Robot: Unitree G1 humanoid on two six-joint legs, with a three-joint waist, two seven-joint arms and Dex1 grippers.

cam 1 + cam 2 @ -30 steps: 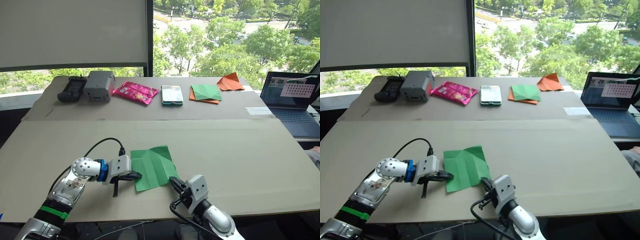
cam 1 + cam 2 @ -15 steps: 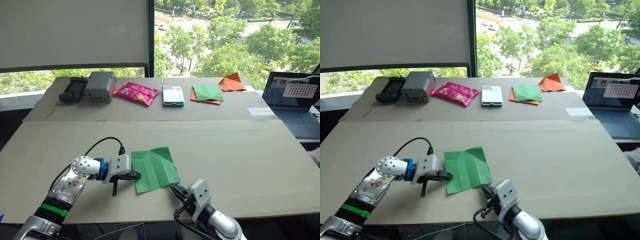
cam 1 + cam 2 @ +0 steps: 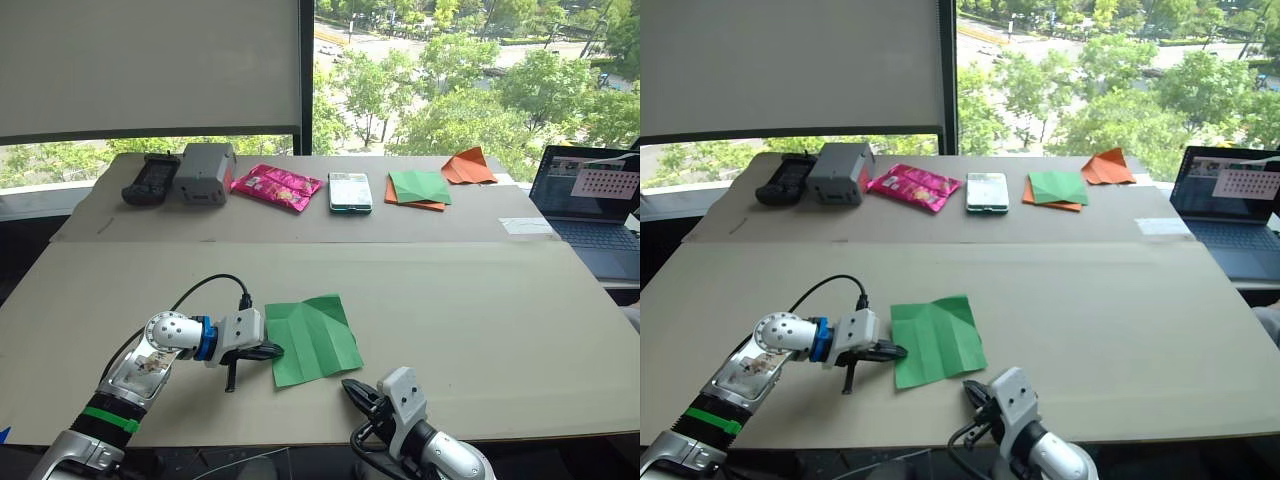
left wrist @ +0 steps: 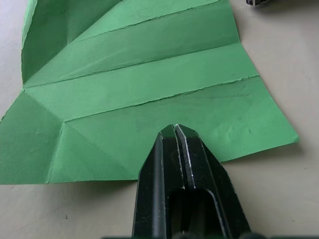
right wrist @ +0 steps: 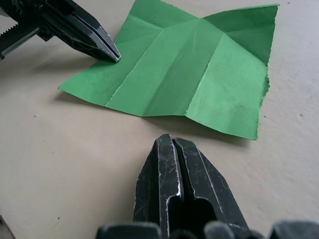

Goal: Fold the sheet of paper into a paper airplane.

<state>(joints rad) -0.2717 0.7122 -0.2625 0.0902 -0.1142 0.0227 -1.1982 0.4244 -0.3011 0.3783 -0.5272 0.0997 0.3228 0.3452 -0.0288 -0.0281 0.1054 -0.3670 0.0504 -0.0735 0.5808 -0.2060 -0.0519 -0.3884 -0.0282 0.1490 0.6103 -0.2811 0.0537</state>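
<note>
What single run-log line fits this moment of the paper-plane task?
paper: creased, lying open on table | left claw: shut, tip on paper's edge | right claw: shut, off paper, near its front edge | plane: not formed

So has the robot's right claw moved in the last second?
Yes. The right gripper has pulled back toward the robot, away from the green paper. It was at the sheet's near corner; now bare table shows between them.
</note>
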